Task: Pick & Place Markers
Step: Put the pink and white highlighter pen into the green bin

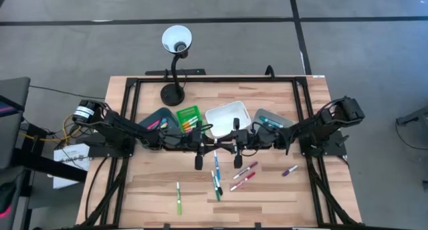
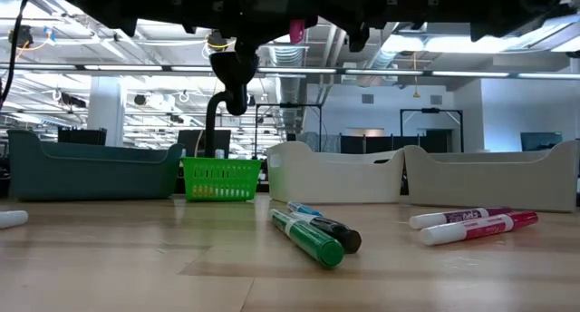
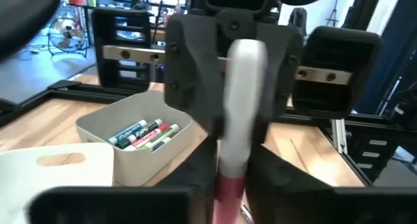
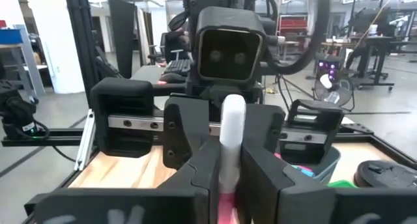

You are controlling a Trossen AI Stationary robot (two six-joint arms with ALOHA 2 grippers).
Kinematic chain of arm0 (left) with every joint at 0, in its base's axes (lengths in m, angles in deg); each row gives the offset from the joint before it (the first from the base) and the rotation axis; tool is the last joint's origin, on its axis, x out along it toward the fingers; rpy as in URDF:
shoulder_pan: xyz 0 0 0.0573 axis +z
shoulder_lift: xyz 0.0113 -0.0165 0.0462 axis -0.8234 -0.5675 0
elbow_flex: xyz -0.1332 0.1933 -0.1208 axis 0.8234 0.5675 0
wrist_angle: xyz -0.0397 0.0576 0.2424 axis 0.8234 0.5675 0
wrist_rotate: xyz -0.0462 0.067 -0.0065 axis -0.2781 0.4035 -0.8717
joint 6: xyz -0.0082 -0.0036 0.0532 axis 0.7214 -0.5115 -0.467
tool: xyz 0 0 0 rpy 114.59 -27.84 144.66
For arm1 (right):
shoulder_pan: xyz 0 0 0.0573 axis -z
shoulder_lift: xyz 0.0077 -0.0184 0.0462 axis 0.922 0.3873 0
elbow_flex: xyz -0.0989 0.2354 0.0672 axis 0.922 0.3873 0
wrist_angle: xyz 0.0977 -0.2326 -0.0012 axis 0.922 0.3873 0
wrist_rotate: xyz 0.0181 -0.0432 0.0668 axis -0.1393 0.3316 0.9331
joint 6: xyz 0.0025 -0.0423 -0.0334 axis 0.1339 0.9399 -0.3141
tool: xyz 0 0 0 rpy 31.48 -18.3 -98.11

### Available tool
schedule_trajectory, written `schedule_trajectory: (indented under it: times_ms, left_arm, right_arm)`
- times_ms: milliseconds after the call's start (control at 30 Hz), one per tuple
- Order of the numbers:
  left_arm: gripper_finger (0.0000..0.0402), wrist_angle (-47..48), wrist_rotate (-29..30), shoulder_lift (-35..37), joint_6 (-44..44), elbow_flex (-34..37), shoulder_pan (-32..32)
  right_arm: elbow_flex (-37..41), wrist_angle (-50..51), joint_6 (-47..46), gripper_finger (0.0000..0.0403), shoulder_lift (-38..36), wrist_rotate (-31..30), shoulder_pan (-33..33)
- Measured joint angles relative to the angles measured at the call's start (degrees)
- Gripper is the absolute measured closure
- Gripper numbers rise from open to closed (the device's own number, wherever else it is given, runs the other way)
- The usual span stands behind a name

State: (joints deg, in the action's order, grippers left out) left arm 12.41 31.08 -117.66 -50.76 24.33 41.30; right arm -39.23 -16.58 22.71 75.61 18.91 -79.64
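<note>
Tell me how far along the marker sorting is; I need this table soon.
Partly done. Some markers already lie in the grey bin and the green basket. In hand: a pink marker, apparently gripped by both the left gripper and the right gripper. Left: several more on the table, among them a green marker and a purple marker.

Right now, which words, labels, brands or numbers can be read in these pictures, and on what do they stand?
None reads for certain.
Markers in the bin: labels blurred.
Pink markers on the table: print too small.
Paper beside the table: too small.
Marker between left gripper and right gripper: no print shows.
</note>
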Motion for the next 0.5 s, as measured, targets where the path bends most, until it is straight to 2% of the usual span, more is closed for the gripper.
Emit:
schedule_trajectory:
  times_ms: [67,300,500]
  left_arm:
    - [0.0361,0.04,0.05,0.02,0.08,0.00,-0.02]
    - [0.0360,0.27,1.66,0.05,2.60,-0.03,-0.04]
    - [0.0358,1.69,2.78,0.33,3.74,0.12,-0.25]
  right_arm:
    - [0.00,0.04,-0.11,0.0353,0.00,0.03,0.19]
    - [0.00,1.67,0.08,0.0352,-1.43,-0.12,0.23]
    - [0.02,11.77,-1.17,0.0347,-9.33,1.76,0.00]
